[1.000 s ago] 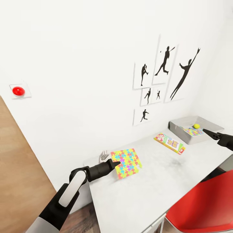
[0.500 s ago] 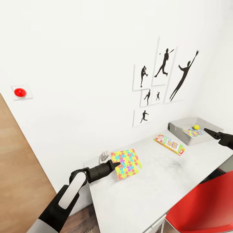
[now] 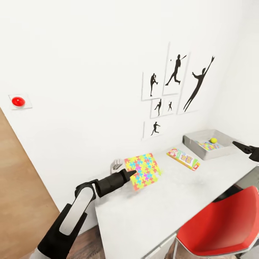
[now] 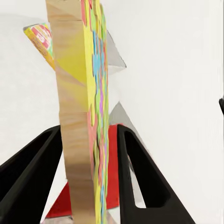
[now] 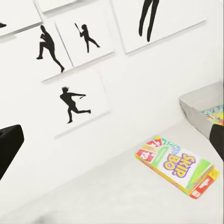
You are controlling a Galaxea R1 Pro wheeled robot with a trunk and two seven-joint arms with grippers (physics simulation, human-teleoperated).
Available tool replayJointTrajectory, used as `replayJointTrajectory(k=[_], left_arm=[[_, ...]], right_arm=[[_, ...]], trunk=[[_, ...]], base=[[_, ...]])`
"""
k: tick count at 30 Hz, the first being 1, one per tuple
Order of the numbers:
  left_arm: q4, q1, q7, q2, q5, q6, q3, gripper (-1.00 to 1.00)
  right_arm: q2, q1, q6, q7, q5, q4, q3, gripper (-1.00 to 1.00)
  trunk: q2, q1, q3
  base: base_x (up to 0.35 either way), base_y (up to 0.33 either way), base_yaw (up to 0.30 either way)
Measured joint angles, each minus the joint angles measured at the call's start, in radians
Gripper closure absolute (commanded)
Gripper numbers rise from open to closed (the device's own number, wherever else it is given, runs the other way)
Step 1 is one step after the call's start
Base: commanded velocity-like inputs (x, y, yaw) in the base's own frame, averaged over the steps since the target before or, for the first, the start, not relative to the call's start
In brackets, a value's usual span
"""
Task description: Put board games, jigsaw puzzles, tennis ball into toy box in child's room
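My left gripper (image 3: 131, 174) is shut on the near edge of a multicoloured jigsaw puzzle (image 3: 144, 170), held just above the pale table (image 3: 162, 208). In the left wrist view the puzzle (image 4: 88, 107) stands edge-on between the black fingers (image 4: 140, 177). The "SKIP BO" board game (image 3: 183, 158) lies flat farther along the table. Beyond it is the grey toy box (image 3: 192, 144), holding the tennis ball (image 3: 213, 140) and a second jigsaw puzzle (image 3: 206, 146). My right gripper (image 3: 240, 145) hovers open beside the toy box, and the right wrist view shows the board game (image 5: 179, 163).
A red chair (image 3: 219, 223) is tucked at the table's near side. A small grey part of my arm shows behind the left gripper. Black silhouette pictures (image 3: 172, 86) hang on the white wall. A wooden panel (image 3: 21, 194) stands at the left.
The head view has shifted, so everything sits a little more to the left. The puzzle in my left gripper has lifted slightly off the table.
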Motion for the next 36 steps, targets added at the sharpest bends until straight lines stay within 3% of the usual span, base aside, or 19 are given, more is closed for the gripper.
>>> replayJointTrajectory(k=[6, 10, 19, 22, 32, 35, 36], left_arm=[[-0.05, -0.03, 0.08, -0.018, -0.007, 0.005, 0.001, 1.0], [-0.051, -0.055, 0.146, -0.048, -0.007, 0.005, -0.002, 1.0], [-0.052, -0.068, 0.179, -0.064, -0.009, 0.006, -0.003, 1.0], [-0.055, -0.073, 0.182, -0.068, -0.008, 0.006, -0.003, 1.0], [-0.061, -0.151, 0.185, -0.085, -0.006, 0.008, -0.005, 1.0], [-0.064, -0.221, 0.193, -0.087, 0.014, 0.033, -0.002, 1.0], [-0.064, -0.261, 0.215, -0.089, 0.048, 0.046, -0.001, 1.0]], right_arm=[[-0.001, 0.0, -0.001, 0.0, 0.0, 0.0, 0.0, -1.0], [0.004, 0.0, -0.001, 0.0, 0.0, 0.0, 0.0, -1.0], [0.008, 0.0, -0.003, 0.0, 0.0, 0.0, 0.0, -1.0], [0.009, 0.001, -0.003, 0.0, 0.0, 0.0, -0.017, -1.0], [0.01, 0.001, -0.002, 0.001, 0.0, -0.001, -0.026, -1.0], [0.009, 0.001, -0.001, 0.002, 0.0, -0.001, -0.027, -1.0], [0.009, 0.001, -0.002, 0.002, 0.0, -0.001, -0.027, -1.0]], trunk=[[0.0, 0.0, 0.0], [0.0, 0.0, 0.0], [0.0, 0.0, 0.0], [0.0, 0.0, 0.001], [0.0, 0.0, 0.005], [0.0, 0.0, 0.006], [0.0, 0.0, 0.006]], base=[[-0.055, -0.318, 0.0], [-0.005, -0.328, 0.0], [-0.001, -0.335, 0.016], [0.0, -0.338, 0.215], [0.0, -0.34, 0.276], [0.0, -0.344, 0.257], [0.0, -0.345, 0.084]])
